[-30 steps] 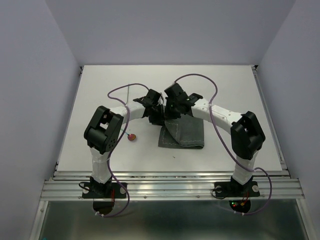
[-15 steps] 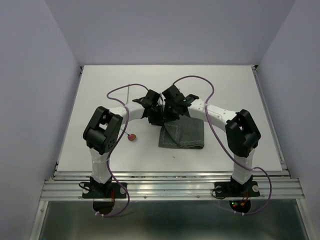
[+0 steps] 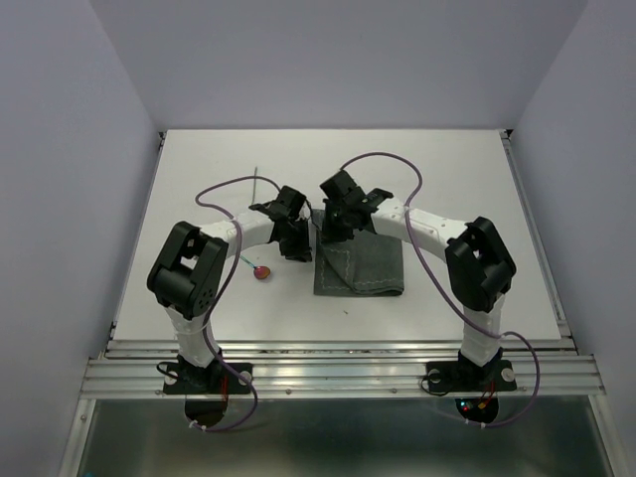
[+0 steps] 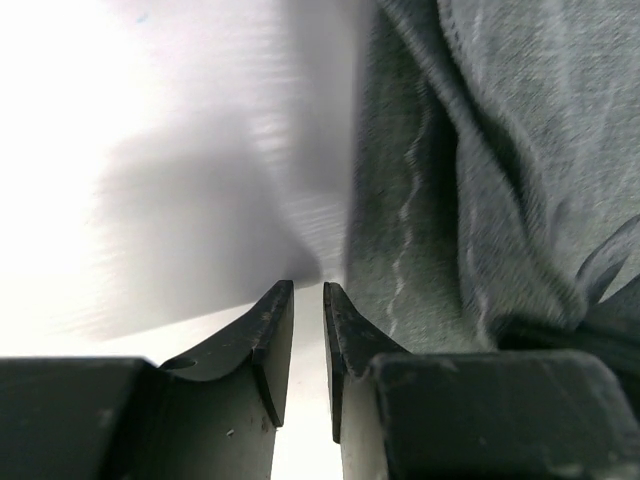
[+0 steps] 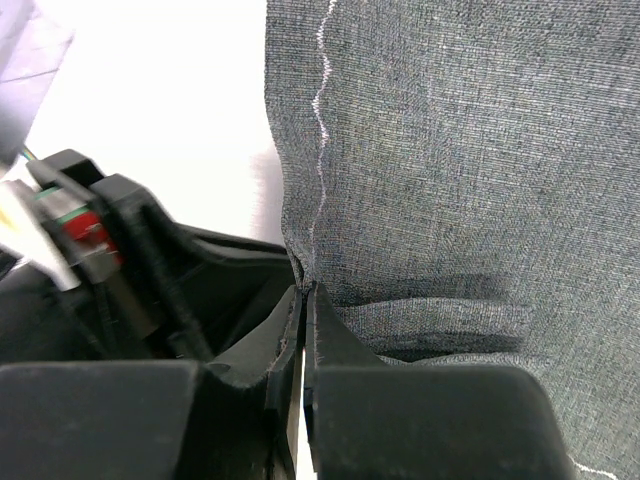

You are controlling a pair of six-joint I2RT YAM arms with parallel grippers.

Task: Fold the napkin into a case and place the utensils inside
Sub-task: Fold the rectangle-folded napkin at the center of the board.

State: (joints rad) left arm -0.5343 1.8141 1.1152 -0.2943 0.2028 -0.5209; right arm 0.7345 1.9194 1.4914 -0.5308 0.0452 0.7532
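Observation:
The dark grey napkin [image 3: 363,266] lies folded into a rectangle at the table's middle, with a diagonal flap raised at its far left corner. My right gripper [image 3: 336,225] is shut on that corner; in the right wrist view its jaws [image 5: 305,290] pinch the stitched edge of the napkin [image 5: 450,150]. My left gripper [image 3: 296,241] hovers just left of the cloth. Its jaws [image 4: 308,285] stand slightly open over bare table with nothing between them, and the napkin [image 4: 480,150] is to their right. The red-bowled spoon [image 3: 261,271] lies left of the napkin. The slim grey utensil [image 3: 255,184] lies farther back.
The white table [image 3: 447,179] ends in a metal rail [image 3: 338,373] at the near side, and lilac walls close in on three sides. Purple cables [image 3: 383,157] arc above both arms. The left arm's black body [image 5: 150,280] sits close beside the right gripper.
My left arm has drawn back to the left, away from the napkin's corner. The right gripper has shifted slightly left, still holding the cloth.

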